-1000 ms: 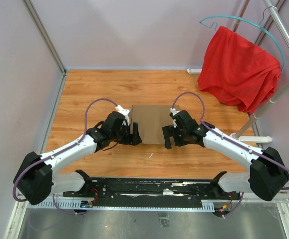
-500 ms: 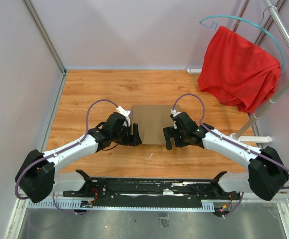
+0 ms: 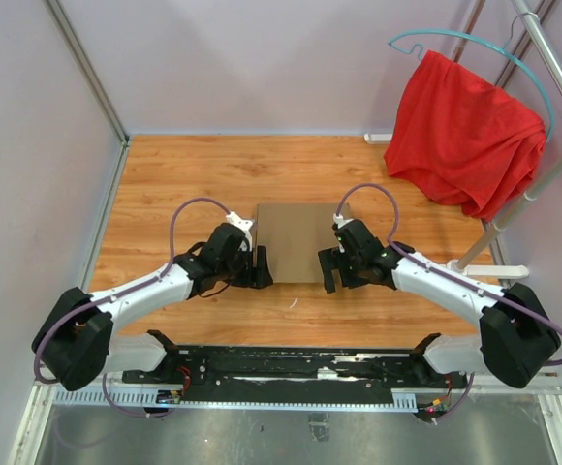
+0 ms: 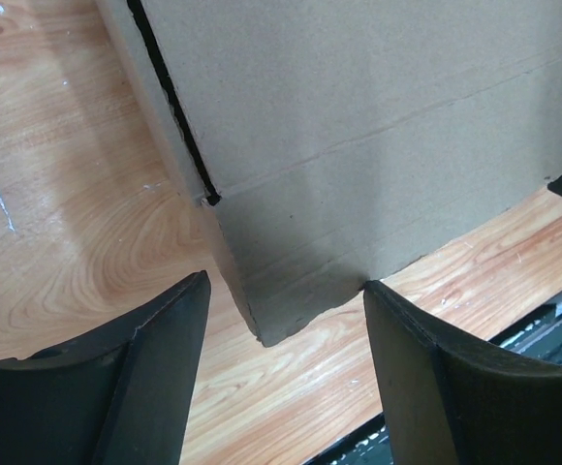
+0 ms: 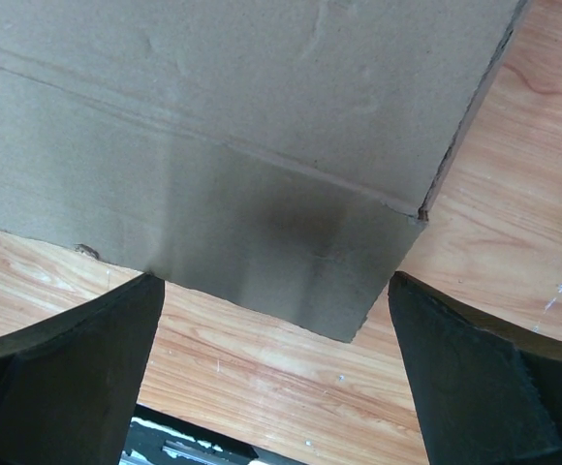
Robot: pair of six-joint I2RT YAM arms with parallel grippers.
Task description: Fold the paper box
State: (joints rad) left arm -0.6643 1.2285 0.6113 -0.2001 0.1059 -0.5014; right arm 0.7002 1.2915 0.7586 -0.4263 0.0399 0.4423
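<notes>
Although the left gripper (image 3: 261, 265) shifts only a little in this last second, it now sits at the near left corner of the box (image 3: 296, 237), with its jaws spread on both sides of that corner. The box lies closed in the middle of the table (image 3: 165, 174). The right gripper (image 3: 327, 269) hardly moves, and its jaws stand wide around the near right corner. I judge that the folding is nearly finished.

In both wrist views, the paper box (image 4: 378, 116) is cut off by the upper picture edge; only the corner ahead of each gripper is shown. In the top view, the near box corners are covered by the left gripper (image 3: 261, 263) and the right gripper (image 3: 328, 268). Fingertip contact cannot be determined.
</notes>
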